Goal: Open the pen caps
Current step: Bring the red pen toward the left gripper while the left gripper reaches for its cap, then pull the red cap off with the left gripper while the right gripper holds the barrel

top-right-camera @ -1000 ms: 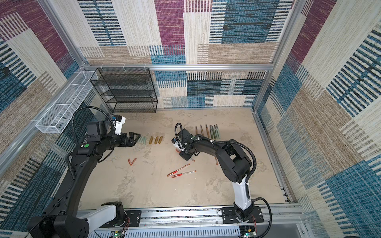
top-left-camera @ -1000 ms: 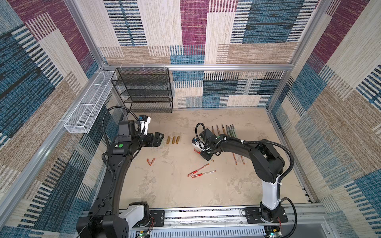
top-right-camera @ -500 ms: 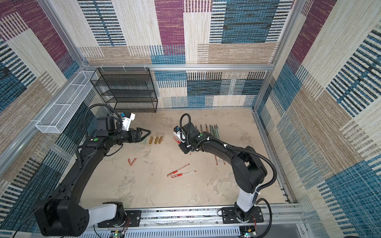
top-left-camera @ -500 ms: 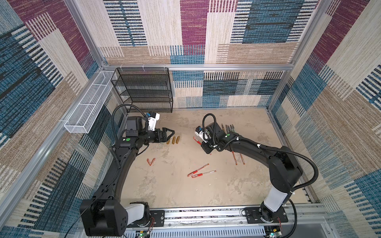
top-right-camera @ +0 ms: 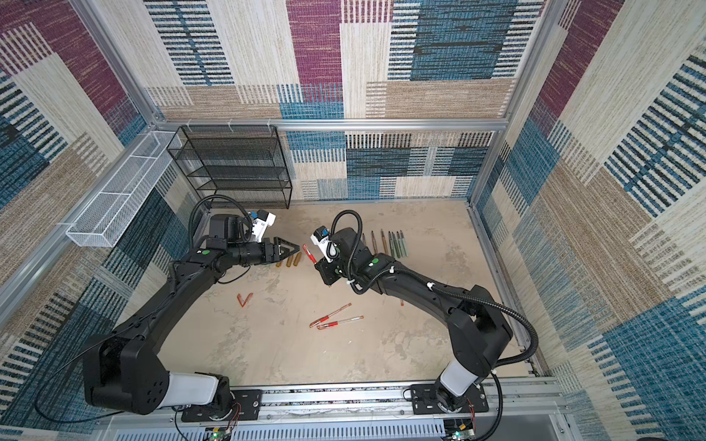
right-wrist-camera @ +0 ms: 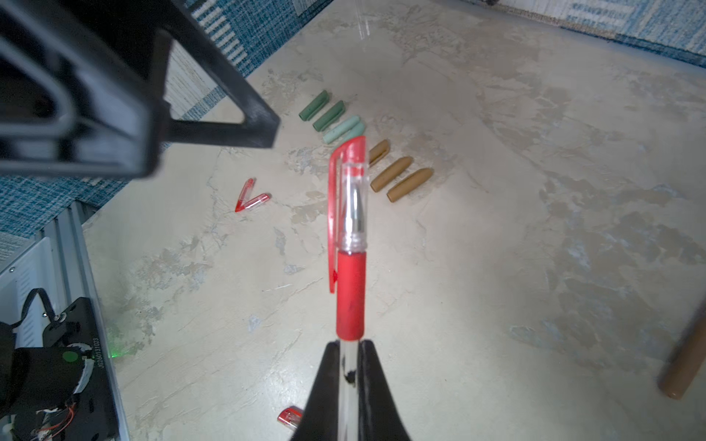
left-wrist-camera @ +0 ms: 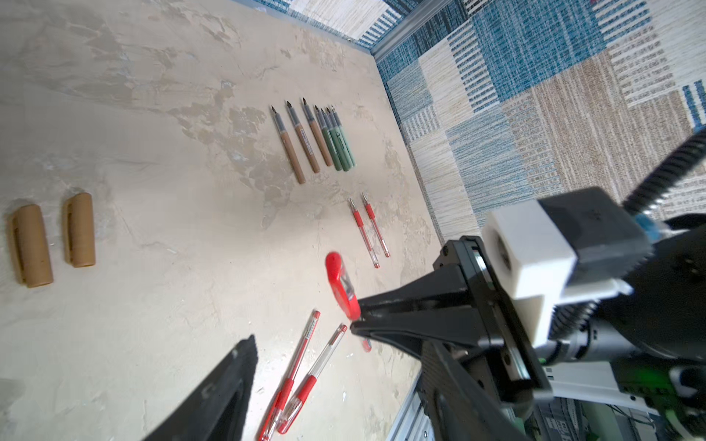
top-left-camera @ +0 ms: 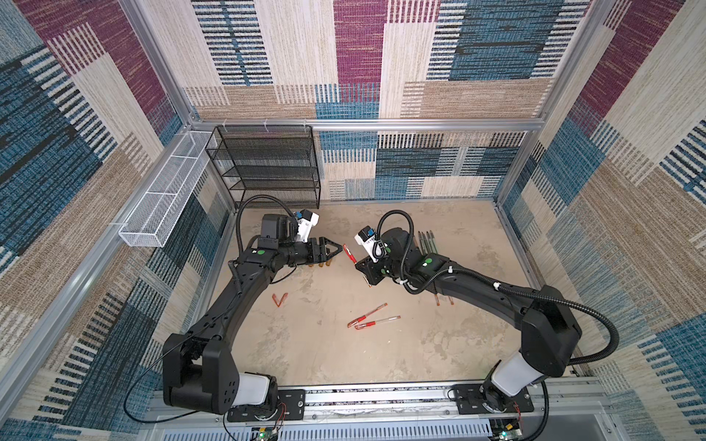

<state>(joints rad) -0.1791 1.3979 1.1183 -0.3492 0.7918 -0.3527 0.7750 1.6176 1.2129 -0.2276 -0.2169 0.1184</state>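
My right gripper (right-wrist-camera: 349, 353) is shut on the clear barrel of a red pen (right-wrist-camera: 350, 290) and holds it above the table. Its red cap (right-wrist-camera: 348, 183) is on and points at my left gripper (top-left-camera: 338, 247). In the left wrist view that cap (left-wrist-camera: 341, 284) lies just ahead of the open left gripper (left-wrist-camera: 336, 343), with nothing between its fingers (left-wrist-camera: 233, 378). Loose pen caps lie on the table: green ones (right-wrist-camera: 328, 112), gold ones (right-wrist-camera: 397, 177) and two red ones (top-left-camera: 280, 299). Two capped red pens (top-left-camera: 372, 317) lie mid-table.
Uncapped brown and green pen bodies (top-right-camera: 393, 242) lie in a row at the back right, with two uncapped red pens (left-wrist-camera: 368, 229) nearer. A black wire shelf (top-left-camera: 267, 164) and a white wire basket (top-left-camera: 164, 198) stand at the back left. The arms' base rail (top-left-camera: 363, 397) runs along the front.
The right gripper has lifted the red pen off the table and swung it left. The left gripper has moved right to meet the cap, and its jaws have narrowed.
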